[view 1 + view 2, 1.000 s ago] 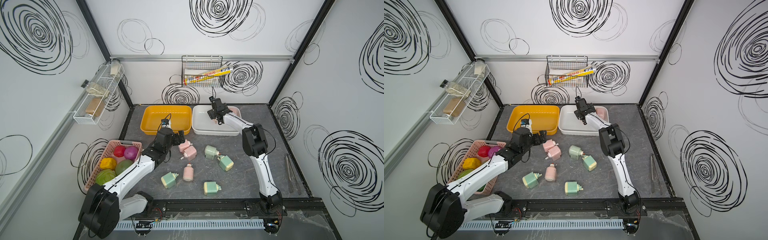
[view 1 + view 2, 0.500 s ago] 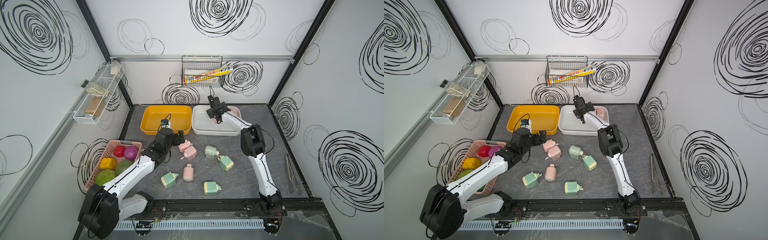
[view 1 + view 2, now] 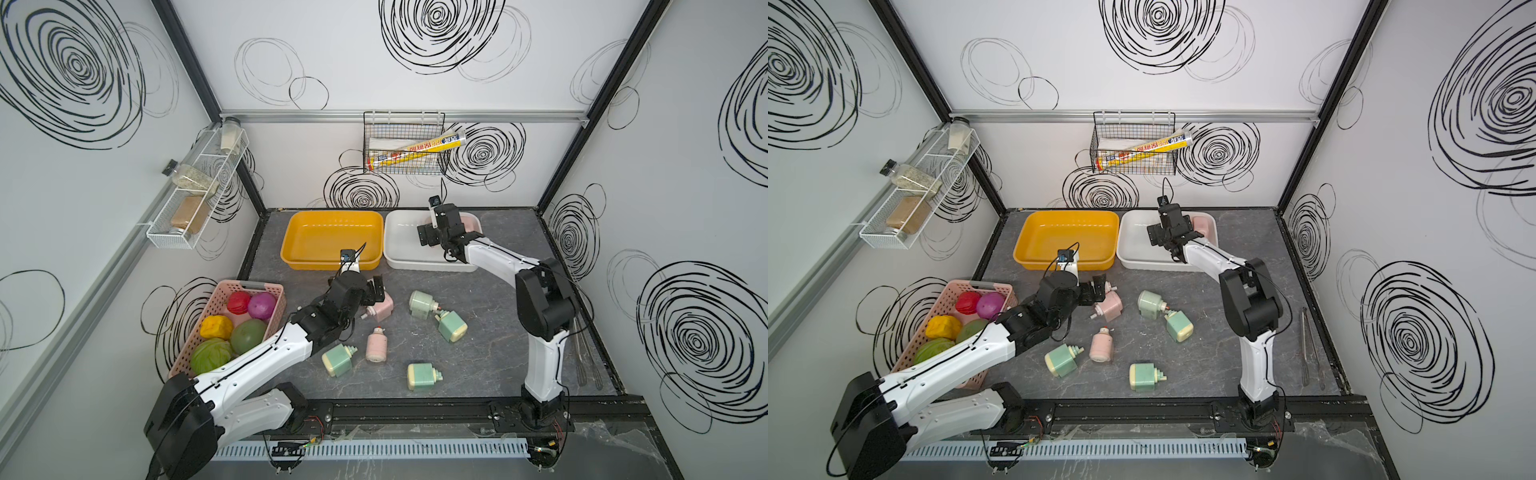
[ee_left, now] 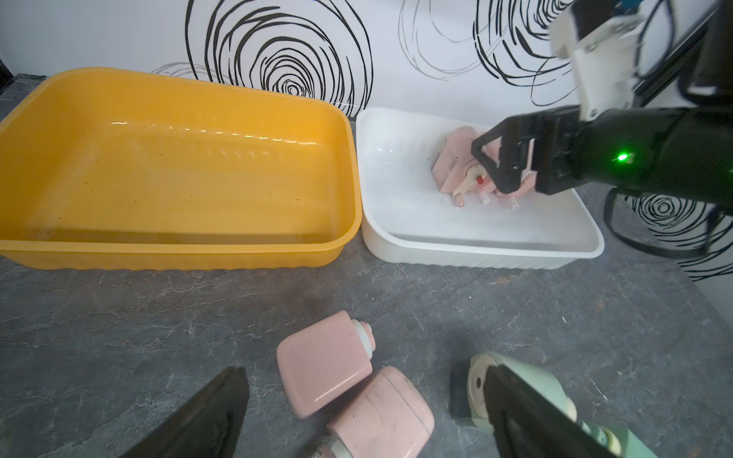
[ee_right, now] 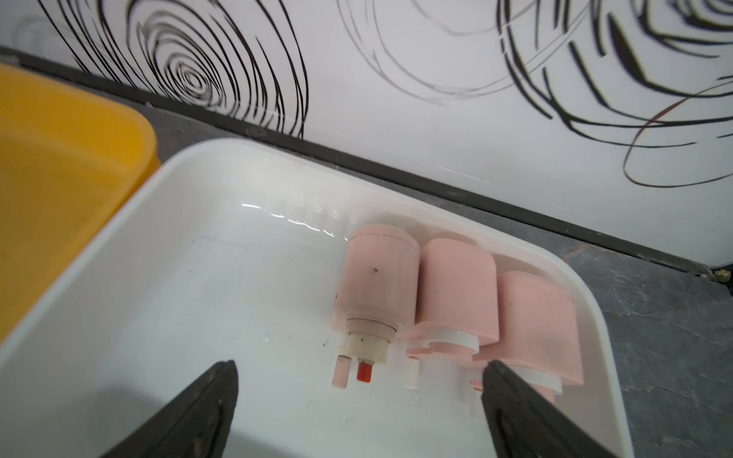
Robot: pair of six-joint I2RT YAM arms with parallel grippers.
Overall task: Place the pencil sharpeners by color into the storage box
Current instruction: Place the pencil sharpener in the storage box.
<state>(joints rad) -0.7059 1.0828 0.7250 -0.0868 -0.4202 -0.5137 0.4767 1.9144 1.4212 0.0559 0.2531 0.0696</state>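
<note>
Three pink pencil sharpeners (image 5: 456, 293) lie side by side in the white storage box (image 5: 198, 297), at its far right end. My right gripper (image 5: 359, 380) hangs open just above them with nothing between its fingers; in both top views it sits over the white storage box (image 3: 403, 249). My left gripper (image 4: 365, 396) is open low over two pink sharpeners (image 4: 323, 366) touching each other on the table. A third pink sharpener (image 3: 377, 344) and several mint green ones (image 3: 420, 304) lie loose on the table. The yellow storage box (image 3: 328, 237) holds nothing.
A pink basket (image 3: 249, 286) of toy fruits stands at the left edge beside my left arm. Metal tongs (image 3: 586, 357) lie along the right edge. A wire basket (image 3: 405, 145) and a white rack (image 3: 195, 195) hang on the walls.
The right arm's elbow has shifted to the right while its open gripper stays over the white box. The left arm has moved its gripper to the right and toward the front.
</note>
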